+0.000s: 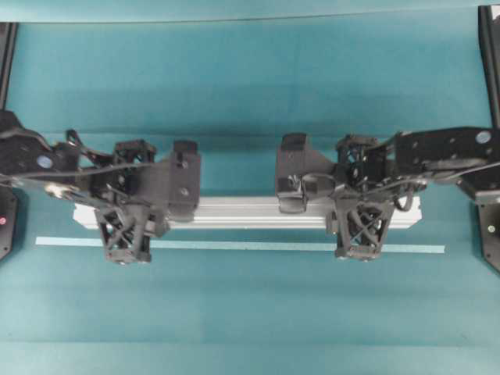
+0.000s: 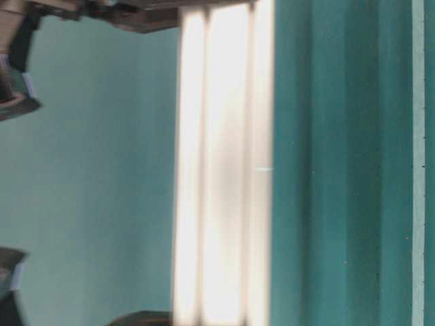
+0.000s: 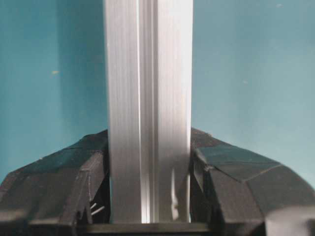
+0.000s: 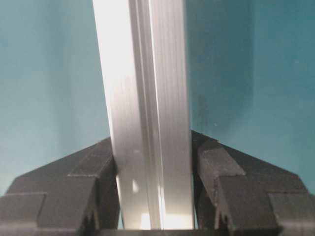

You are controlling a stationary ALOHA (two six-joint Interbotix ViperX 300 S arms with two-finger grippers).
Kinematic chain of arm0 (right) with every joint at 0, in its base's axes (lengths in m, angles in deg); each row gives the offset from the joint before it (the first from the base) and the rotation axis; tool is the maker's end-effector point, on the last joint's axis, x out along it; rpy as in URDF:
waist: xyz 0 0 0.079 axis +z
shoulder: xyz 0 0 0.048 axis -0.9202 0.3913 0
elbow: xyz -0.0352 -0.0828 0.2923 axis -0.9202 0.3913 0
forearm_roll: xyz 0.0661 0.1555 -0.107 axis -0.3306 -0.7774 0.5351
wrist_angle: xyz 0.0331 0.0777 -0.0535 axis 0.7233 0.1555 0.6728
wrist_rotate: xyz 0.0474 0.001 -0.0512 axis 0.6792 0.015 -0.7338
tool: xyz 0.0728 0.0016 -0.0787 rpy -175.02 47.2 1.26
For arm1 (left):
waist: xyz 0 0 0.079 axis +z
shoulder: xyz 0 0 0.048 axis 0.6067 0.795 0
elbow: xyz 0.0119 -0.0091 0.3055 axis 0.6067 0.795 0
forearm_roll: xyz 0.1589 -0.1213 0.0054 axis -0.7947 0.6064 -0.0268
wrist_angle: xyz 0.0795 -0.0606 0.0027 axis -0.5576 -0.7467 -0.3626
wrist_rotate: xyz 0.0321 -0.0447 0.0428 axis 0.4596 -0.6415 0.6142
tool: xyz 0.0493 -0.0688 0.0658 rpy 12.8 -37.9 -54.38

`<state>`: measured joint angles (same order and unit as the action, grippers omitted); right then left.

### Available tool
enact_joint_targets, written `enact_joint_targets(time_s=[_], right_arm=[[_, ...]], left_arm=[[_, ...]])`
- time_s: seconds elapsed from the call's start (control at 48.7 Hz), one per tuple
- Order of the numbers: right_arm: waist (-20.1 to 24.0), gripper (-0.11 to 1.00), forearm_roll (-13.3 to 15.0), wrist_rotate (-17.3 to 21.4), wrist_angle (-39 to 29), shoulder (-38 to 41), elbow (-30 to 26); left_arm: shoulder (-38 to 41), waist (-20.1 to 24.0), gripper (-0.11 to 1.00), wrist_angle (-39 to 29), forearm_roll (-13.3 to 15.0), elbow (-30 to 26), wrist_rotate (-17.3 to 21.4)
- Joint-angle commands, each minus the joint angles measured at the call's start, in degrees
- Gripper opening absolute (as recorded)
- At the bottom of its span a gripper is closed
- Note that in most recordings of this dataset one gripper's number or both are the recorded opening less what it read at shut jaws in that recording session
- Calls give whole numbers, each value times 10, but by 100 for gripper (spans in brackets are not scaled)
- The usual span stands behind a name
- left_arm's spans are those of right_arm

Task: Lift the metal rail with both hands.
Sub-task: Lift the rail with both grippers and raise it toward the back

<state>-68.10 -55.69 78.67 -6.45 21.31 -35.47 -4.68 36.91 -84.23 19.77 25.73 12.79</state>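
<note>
The metal rail (image 1: 250, 212) is a long silver grooved bar held left to right above the teal table (image 1: 250, 94). My left gripper (image 1: 129, 211) is shut on it near its left end, one lattice finger on each side. My right gripper (image 1: 359, 212) is shut on it near its right end in the same way. In the left wrist view the rail (image 3: 147, 73) runs straight up between the black fingers (image 3: 231, 172), which press its sides. The right wrist view shows the same grip on the rail (image 4: 142, 73). In the table-level view the rail (image 2: 224, 170) fills the middle.
A thin pale tape strip (image 1: 234, 245) lies on the table just in front of the rail, parallel to it, under both front fingers. Black arm bases and posts (image 1: 491, 47) stand at the left and right edges.
</note>
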Motion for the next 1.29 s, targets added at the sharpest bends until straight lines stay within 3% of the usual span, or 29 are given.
enact_joint_targets(time_s=[0.0, 0.596, 0.965, 1.274], right_arm=[[-3, 39, -3, 4, -26, -11, -25], [-9, 39, -3, 30, -190, -21, -171], [-10, 39, -4, 47, -237, -21, -221], [-10, 39, -4, 49, -294, -20, -304]], left_arm=[[-33, 7, 36, -18, 0, -25, -3], [-70, 26, 36, -101, 0, -102, -4], [-69, 26, 36, -151, 2, -160, -6], [-69, 30, 36, -192, 0, -229, -8]])
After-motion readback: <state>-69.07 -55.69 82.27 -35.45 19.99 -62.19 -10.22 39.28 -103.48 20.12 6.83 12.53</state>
